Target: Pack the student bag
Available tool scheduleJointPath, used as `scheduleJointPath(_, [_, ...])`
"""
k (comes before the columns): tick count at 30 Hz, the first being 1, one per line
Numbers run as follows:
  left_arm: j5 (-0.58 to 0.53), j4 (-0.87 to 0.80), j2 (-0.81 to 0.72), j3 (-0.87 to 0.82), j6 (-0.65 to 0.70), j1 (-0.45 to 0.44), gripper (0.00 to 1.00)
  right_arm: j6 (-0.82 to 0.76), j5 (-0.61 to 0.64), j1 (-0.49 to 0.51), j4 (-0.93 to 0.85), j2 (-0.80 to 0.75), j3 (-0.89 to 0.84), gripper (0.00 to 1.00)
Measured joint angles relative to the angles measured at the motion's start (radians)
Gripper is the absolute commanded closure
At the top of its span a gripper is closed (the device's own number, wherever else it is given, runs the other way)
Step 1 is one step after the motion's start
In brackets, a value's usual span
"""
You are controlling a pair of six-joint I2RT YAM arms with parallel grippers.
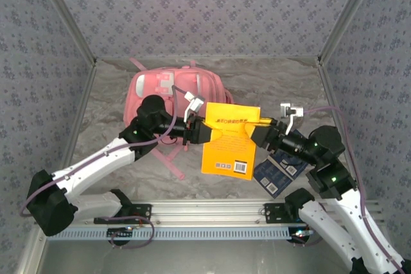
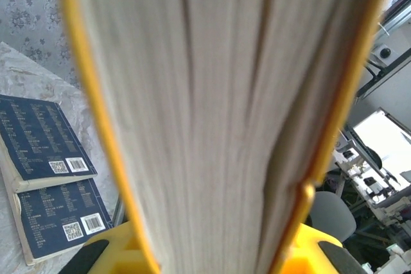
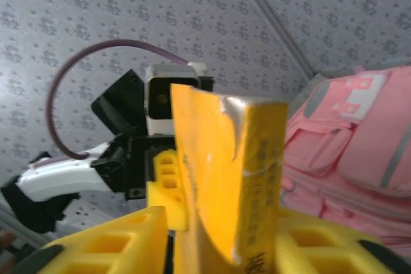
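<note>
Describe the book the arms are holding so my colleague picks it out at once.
Start at the pink bag at the back of the table. Just in front of it, the yellow book is held up between the left fingers and right fingers. It alone is yellow-covered and off the table; the two blue books lie flat to its right.

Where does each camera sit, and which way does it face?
Top external: above, behind the arms, looking down on table, pink backpack, and yellow book held between left tool and right tool.
Left wrist: on the left arm, facing the book's page edge past its fingers; blue books beyond.
Right wrist: on the right arm, facing the left arm and backpack over its fingers.
Shared: all show the yellow book.
</note>
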Motion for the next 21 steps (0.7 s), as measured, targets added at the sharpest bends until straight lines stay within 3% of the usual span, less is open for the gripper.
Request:
scheduleJointPath(2, [-0.01, -0.013, -0.006, -0.001, 0.016, 0.0, 0.71, 0.002, 0.003, -0.002, -0.008, 0.009, 0.006, 0.98])
scheduleJointPath(4, [-0.026, -0.026, -0.009, -0.001, 0.024, 0.0, 0.6, -0.009, 0.001, -0.002, -0.014, 0.011, 0.011, 1.0])
scheduleJointPath(11, [0.007, 0.007, -0.01, -0.001, -0.04, 0.0, 0.52, -0.029, -0.031, -0.002, -0.002, 0.002, 0.011, 1.0])
scheduleJointPath(14, [0.027, 0.05, -0.01, -0.001, -0.076, 0.0, 0.62, -0.029, -0.049, -0.002, 0.015, 0.002, 0.011, 1.0])
scheduleJointPath(18, [0.038, 0.074, -0.01, -0.001, -0.081, 0.0, 0.9, -0.029, -0.061, -0.002, 0.024, 0.001, 0.011, 1.0])
scheduleJointPath(20, [0.037, 0.071, -0.01, -0.001, -0.072, 0.002, 1.0, -0.028, -0.06, -0.003, 0.024, -0.001, 0.011, 0.69])
scheduleJointPath(21, [0.035, 0.068, -0.01, -0.001, -0.064, 0.002, 1.0, -0.03, -0.055, -0.003, 0.021, -0.002, 0.011, 0.55])
